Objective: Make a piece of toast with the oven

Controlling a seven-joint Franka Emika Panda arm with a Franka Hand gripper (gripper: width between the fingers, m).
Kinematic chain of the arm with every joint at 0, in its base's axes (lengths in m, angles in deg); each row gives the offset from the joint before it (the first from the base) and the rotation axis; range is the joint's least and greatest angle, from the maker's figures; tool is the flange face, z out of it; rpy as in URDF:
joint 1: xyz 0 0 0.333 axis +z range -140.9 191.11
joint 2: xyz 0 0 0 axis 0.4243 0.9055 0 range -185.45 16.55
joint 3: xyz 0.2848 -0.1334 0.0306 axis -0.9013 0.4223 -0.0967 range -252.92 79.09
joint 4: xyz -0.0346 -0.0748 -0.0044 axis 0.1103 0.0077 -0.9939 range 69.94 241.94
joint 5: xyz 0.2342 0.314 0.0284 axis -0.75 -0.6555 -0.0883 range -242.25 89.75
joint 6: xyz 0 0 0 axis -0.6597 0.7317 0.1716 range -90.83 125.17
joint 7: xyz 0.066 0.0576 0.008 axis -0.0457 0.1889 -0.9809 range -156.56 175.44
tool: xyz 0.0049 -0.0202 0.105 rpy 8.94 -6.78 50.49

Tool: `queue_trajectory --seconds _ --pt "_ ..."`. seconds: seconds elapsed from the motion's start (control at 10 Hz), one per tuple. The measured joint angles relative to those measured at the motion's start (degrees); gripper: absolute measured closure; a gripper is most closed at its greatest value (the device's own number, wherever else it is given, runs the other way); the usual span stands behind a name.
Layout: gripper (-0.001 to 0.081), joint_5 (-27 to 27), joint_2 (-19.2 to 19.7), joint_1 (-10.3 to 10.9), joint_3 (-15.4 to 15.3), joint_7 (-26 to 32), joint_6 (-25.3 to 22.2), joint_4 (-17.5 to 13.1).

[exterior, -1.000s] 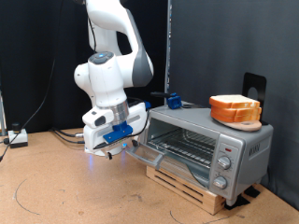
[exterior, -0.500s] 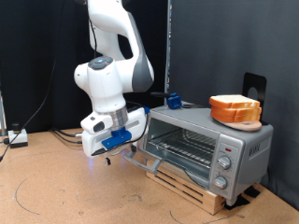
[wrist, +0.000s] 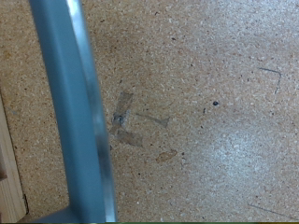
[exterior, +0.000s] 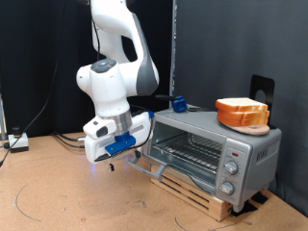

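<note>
Door-opening is the step I judge in hand: oven [exterior: 214, 144] door lowered, handle [wrist: 75, 112] beside my fingers, gripper open.

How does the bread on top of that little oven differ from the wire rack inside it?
The bread is a thick orange-brown pile resting outside on the oven roof; the wire rack is thin, silvery metal set inside the open oven. The bread is solid; the rack is see-through bars. Both lie flat. The gripper is by the opened door, touching neither.
</note>
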Motion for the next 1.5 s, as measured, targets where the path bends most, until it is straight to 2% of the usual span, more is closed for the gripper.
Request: queue_trajectory --seconds 0.3,0.6,0.9,1.1,1.5 --pt "-0.0001 -0.2 0.0 0.0 0.0 0.1 0.0 0.0" --pt "-0.0001 -2.3 0.0 0.0 0.0 3.0 0.2 0.0" --pt "-0.0001 -7.6 0.0 1.1 -1.1 6.1 1.7 -0.8" --pt "-0.0001 -7.7 0.8 1.5 -2.4 3.3 2.3 -2.2" --pt "-0.0001 -5.6 4.7 1.0 -2.4 1.1 2.6 -4.8"
